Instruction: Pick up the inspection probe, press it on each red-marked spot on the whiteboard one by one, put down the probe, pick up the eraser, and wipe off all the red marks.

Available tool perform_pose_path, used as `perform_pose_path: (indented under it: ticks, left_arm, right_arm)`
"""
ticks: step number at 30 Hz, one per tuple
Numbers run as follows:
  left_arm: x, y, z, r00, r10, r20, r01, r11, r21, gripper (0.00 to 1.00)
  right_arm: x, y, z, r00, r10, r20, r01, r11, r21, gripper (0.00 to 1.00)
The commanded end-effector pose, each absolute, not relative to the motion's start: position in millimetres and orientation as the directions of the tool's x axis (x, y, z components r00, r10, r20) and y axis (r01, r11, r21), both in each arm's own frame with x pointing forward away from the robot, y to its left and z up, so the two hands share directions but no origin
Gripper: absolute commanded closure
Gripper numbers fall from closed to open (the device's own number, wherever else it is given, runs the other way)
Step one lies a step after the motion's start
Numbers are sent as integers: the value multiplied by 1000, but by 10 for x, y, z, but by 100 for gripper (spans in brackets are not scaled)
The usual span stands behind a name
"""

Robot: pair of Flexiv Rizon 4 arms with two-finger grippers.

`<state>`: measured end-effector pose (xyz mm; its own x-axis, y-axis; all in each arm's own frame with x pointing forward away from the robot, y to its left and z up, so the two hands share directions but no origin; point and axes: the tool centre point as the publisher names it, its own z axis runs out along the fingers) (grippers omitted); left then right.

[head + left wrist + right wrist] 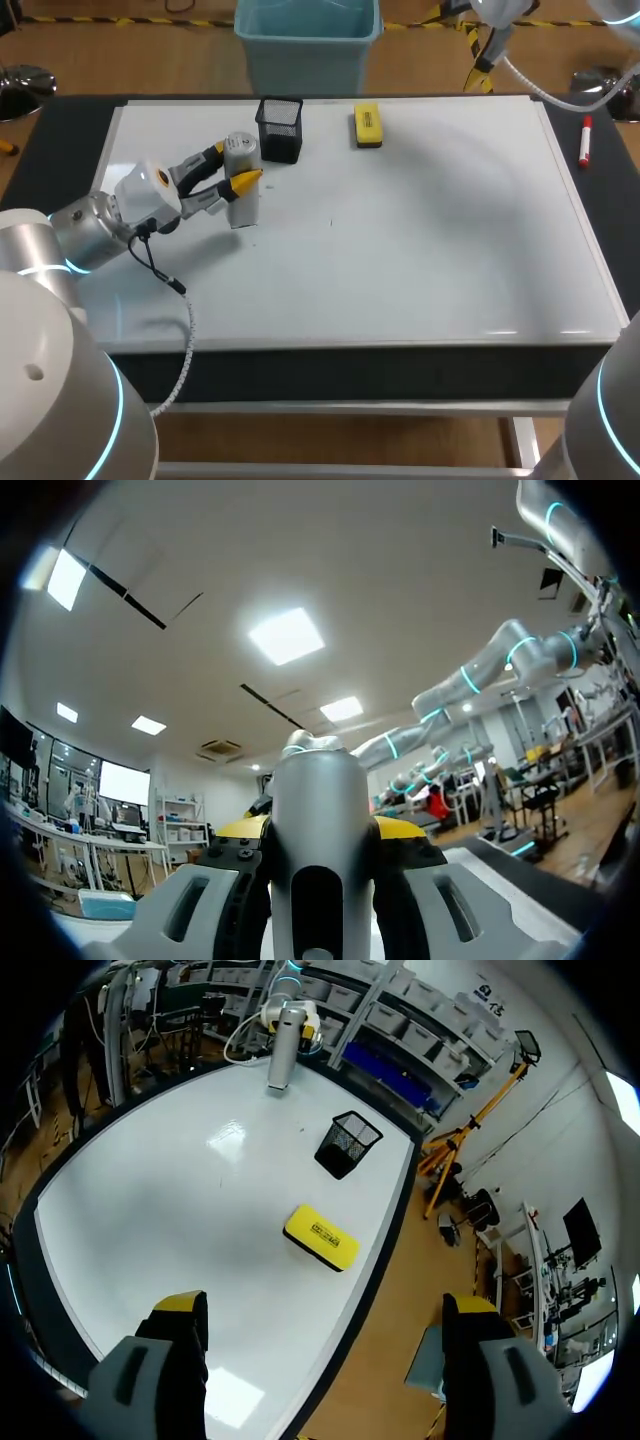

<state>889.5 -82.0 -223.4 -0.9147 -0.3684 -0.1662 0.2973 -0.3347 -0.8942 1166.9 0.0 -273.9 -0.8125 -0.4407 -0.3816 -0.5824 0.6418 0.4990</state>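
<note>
The inspection probe (241, 165), a grey cylinder, stands upright over the left part of the whiteboard (400, 250), its lower end well clear of the surface. My left gripper (232, 168) is shut on it from both sides. In the left wrist view the probe (315, 800) fills the gap between the yellow-tipped fingers (238, 829). The yellow eraser (367, 126) lies flat near the far edge. My right gripper (482, 72) hangs open past the far edge, right of centre; in its own view the eraser lies ahead of the open fingers. I see no red marks, only a tiny dark speck (332, 222).
A black mesh cup (280, 128) stands just beyond the probe, close to my left fingers. A red marker (586, 140) lies on the dark strip to the right of the board. The right wrist view shows the cup (347, 1143) between the eraser and the probe (282, 1055).
</note>
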Motion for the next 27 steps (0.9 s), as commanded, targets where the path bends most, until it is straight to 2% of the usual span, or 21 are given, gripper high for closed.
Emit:
perform_pose_path:
  ticks: [1,8,27]
  left_arm:
    - [9129,-719,-2042,-921,-327,-211,311,-292,-905,100]
    - [9481,-509,-1727,-919,-275,-282,351,-249,-903,100]
    - [10149,-550,-1357,-934,-171,-313,356,-419,-835,100]
  right_arm:
    - [11661,-4,-2727,-812,-444,-380,-584,644,494,0]
    - [11661,-4,-2727,-812,-444,-380,-584,644,494,0]
    - [11661,-4,-2727,-812,-444,-380,-584,644,494,0]
